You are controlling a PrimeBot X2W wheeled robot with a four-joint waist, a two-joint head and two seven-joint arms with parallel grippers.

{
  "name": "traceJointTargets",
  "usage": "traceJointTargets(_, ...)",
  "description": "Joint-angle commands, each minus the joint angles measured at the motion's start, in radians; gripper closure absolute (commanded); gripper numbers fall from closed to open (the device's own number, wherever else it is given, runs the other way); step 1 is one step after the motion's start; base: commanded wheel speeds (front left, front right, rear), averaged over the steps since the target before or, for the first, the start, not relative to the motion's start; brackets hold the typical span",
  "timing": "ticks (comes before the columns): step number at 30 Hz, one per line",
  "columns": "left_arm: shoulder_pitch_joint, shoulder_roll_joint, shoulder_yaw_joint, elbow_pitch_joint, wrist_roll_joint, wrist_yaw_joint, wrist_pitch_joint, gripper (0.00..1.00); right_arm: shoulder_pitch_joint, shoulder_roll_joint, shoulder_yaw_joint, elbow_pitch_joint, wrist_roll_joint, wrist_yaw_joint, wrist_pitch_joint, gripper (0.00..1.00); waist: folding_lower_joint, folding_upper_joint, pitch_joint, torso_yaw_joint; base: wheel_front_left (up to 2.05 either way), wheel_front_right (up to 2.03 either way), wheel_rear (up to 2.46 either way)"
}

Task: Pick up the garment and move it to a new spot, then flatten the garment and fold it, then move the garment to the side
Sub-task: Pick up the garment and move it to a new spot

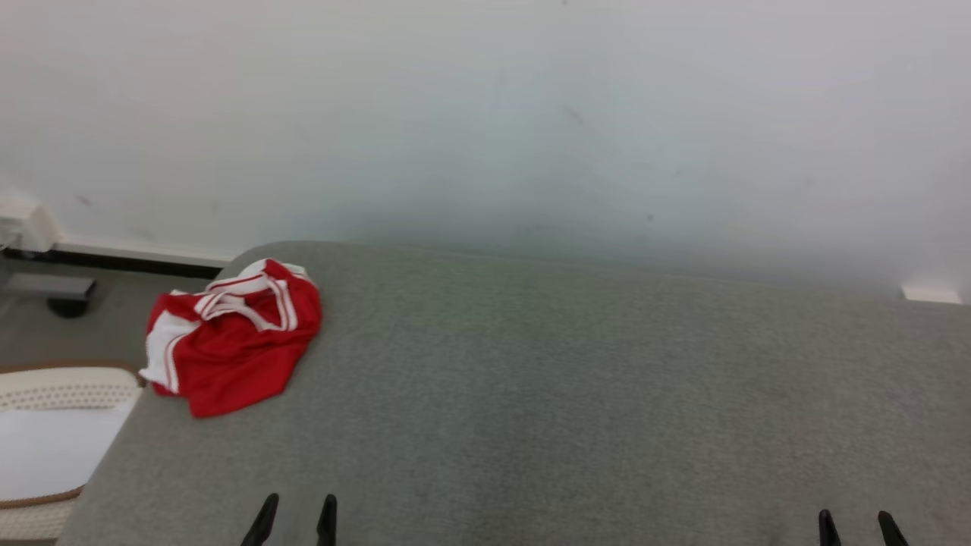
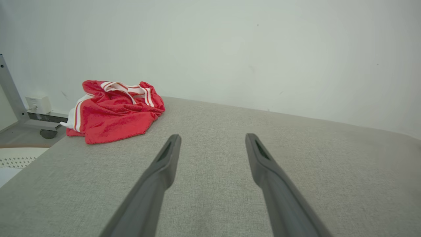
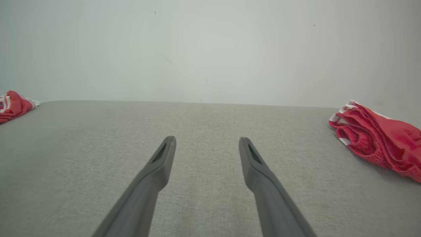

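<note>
**Table stock: two grippers parted, one garment at the far left corner**

Item 1. Left gripper (image 1: 294, 522). We list it at the near edge of the table (image 1: 576, 394), its fingers spread apart with nothing between them. It hangs just above the grey cloth surface.

Item 2. Right gripper (image 1: 859, 528). We find it at the near edge too, well off to the right. Its fingers are likewise parted and hold nothing.

Item 3. Open room. We count a broad stretch of bare grey table ahead of both grippers and between them. It runs unbroken to the far edge.

Item 4. Edges. The far edge runs along the pale wall (image 1: 485, 114). The left edge slants from the near left up to a rounded far corner. Beyond it we note floor (image 1: 98, 334), a pale perforated object with a brown rim (image 1: 53, 387), and a grey frame foot on a castor (image 1: 68, 303).

Item 5. Garment (image 1: 231, 341). It is red with white stripes, crumpled in a heap at the far left corner. It lies forward and left of the left gripper, apart from it, and well apart from the right gripper. Its white-trimmed side reaches the left edge.

Item 6. Second red cloth (image 3: 378, 141). In the right wrist view it is bunched on the table, forward and to the right of the right gripper, untouched.
</note>
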Motion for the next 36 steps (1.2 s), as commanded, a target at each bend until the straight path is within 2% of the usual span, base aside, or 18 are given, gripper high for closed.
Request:
traceJointTargets(1,0.006,0.002,0.007,-0.006,0.003,0.002,-0.001,0.00,0.004,-0.002,0.021,-0.004,0.010,-0.002,0.001,0.00,0.0001,-0.0001,-0.006,0.101,0.00,0.00,0.00)
traceJointTargets(5,0.032,0.001,0.021,-0.016,-0.003,0.003,-0.001,0.00,-0.007,-0.002,0.080,0.002,0.024,-0.002,0.001,0.00,0.0001,-0.0001,-0.007,0.187,0.00,0.00,0.00)
traceJointTargets(11,0.054,-0.001,0.039,-0.036,-0.017,0.009,-0.001,0.00,-0.021,-0.002,0.114,0.004,0.025,-0.002,0.001,0.00,0.0001,-0.0001,0.007,0.244,0.00,0.00,0.00)
traceJointTargets(16,0.014,-0.002,0.050,-0.049,-0.026,-0.002,-0.001,0.00,-0.038,-0.002,0.107,-0.008,-0.005,-0.002,0.001,0.00,0.0001,-0.0001,0.061,0.247,0.00,0.00,0.00)
traceJointTargets(20,-0.080,0.011,0.090,-0.065,-0.057,-0.014,-0.001,0.00,-0.081,-0.002,0.068,-0.042,-0.061,-0.002,0.008,0.00,0.0001,-0.0001,0.168,0.223,0.00,0.00,0.00)
traceJointTargets(23,-0.190,0.039,0.105,-0.061,-0.095,-0.027,0.008,0.00,-0.126,-0.002,0.033,-0.086,-0.115,-0.002,0.031,0.00,0.0001,-0.0001,0.268,0.202,0.00,0.00,0.00)
traceJointTargets(30,-0.534,0.188,0.126,0.018,-0.171,-0.046,0.120,0.00,-0.245,-0.059,-0.031,-0.248,-0.177,-0.002,0.114,0.00,0.0001,-0.0001,0.516,0.167,0.00,0.00,0.00)
traceJointTargets(36,-0.834,0.280,0.075,0.220,-0.212,-0.051,0.236,0.00,-0.294,-0.125,-0.077,-0.392,-0.185,-0.002,0.187,0.00,0.0001,-0.0001,0.654,0.163,0.00,0.00,0.00)
